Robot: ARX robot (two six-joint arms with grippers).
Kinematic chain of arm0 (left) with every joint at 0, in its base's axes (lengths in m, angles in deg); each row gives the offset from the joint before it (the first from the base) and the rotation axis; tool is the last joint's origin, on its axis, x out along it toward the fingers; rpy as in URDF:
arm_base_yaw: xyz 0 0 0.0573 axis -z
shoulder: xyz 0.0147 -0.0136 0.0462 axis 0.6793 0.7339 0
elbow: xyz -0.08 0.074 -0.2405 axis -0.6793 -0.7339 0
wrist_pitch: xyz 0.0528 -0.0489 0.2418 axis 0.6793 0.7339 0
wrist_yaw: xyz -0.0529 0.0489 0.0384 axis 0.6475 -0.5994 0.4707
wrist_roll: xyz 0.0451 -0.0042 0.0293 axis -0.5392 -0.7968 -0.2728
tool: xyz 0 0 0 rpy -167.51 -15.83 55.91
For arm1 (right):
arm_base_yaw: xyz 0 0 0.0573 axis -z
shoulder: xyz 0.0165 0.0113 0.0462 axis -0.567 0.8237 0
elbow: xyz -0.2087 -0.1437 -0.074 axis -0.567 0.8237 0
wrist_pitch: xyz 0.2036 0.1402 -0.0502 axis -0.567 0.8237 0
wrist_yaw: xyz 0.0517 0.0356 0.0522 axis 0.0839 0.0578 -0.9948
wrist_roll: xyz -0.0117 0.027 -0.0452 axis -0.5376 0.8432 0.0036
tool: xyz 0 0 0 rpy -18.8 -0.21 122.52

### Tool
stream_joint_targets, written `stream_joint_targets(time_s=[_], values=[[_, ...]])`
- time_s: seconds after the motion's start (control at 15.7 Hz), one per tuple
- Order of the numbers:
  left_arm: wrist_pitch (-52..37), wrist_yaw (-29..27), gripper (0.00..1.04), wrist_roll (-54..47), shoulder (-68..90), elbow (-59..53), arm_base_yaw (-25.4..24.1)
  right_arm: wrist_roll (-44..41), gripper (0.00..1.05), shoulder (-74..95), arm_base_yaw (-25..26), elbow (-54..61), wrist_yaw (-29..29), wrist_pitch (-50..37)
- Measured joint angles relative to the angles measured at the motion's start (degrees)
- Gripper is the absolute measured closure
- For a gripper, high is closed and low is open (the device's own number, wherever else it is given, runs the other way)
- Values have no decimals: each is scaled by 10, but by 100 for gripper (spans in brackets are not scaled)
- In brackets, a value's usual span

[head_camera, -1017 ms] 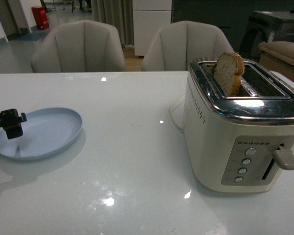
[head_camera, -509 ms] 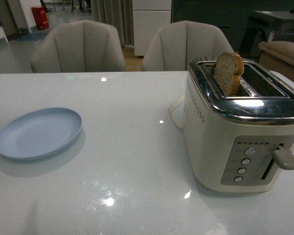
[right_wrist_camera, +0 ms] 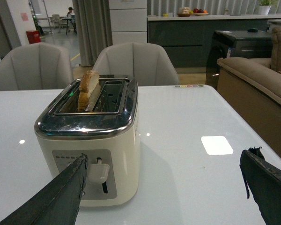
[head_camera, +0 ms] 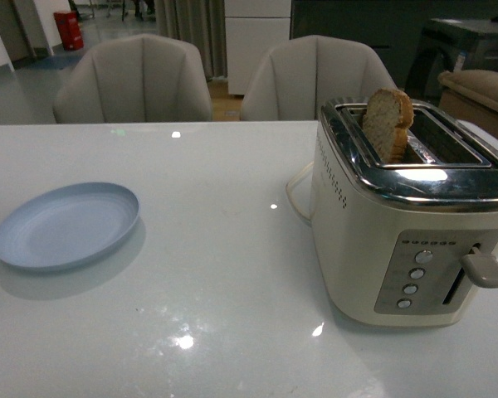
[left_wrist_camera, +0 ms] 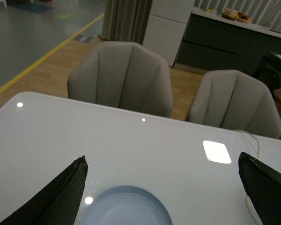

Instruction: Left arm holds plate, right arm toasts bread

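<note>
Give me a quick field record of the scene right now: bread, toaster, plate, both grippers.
bread: standing upright in the toaster's slot nearer the plate, top half sticking out
toaster: cream body, chrome top, on the table's right side; lever on the front panel
plate: pale blue, empty, flat on the table's left side, nothing touching it
left gripper: open, raised high, short of the plate, holding nothing
right gripper: open, in front of the toaster, holding nothing
table: white and glossy
</note>
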Motion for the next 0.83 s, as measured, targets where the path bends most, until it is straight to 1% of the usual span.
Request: stream_joint_targets(time_s=[0.25,0.32,0.38,0.44,0.57,0.64,0.7,0.76,0.83], values=[[13,4,7,-2,-9,-9,-3,0,6,0,0,0,0,0],[-32,5,11,-18,-7,-21,-1,0,6,0,0,0,0,0],[-85,0,20,-49,-19,-53,4,0,6,0,0,0,0,0],[-115,-10,29,-77,-43,-96,14,0,6,0,0,0,0,0],[-148,-24,46,-107,-92,-172,36,0,6,0,0,0,0,0],[-180,-34,68,-121,-134,-245,50,0,6,0,0,0,0,0],[-195,-50,94,-123,-172,-316,57,0,6,0,0,0,0,0],[-198,-54,104,-122,-192,-338,62,0,6,0,0,0,0,0],[-202,-61,103,-124,-215,-360,70,0,6,0,0,0,0,0]])
